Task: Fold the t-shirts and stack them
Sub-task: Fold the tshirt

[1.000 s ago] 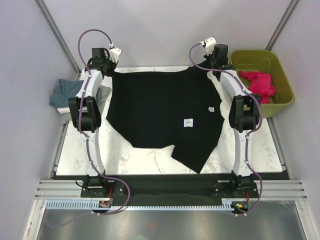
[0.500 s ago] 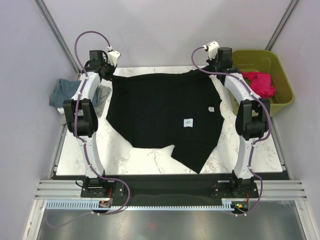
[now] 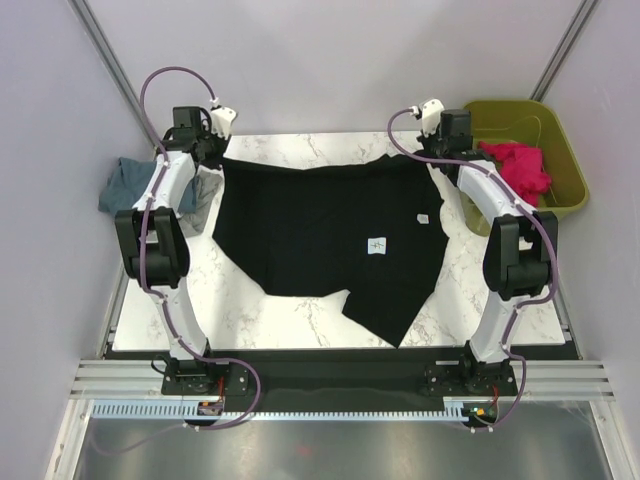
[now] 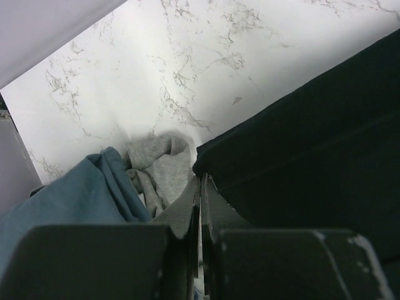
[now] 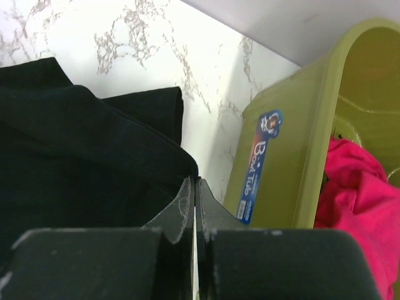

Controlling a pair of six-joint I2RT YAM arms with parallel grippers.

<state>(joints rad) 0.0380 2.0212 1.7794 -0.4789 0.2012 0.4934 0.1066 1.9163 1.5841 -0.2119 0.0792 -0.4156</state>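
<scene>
A large black t-shirt with a small white label lies spread on the marble table. My left gripper is shut on its far left corner, and the left wrist view shows the jaws pinched on the black cloth. My right gripper is shut on the far right corner, the jaws closed on the black edge. A grey shirt and a teal-blue shirt lie crumpled by the left gripper. No white shirt shows.
The teal-blue shirt and the grey one hang over the table's left edge. An olive-green basket with a pink cloth stands at the far right, its wall close beside my right gripper.
Both arms have swung their elbows outward. The shirt's far edge sags more between the two grippers and sits slightly nearer.
</scene>
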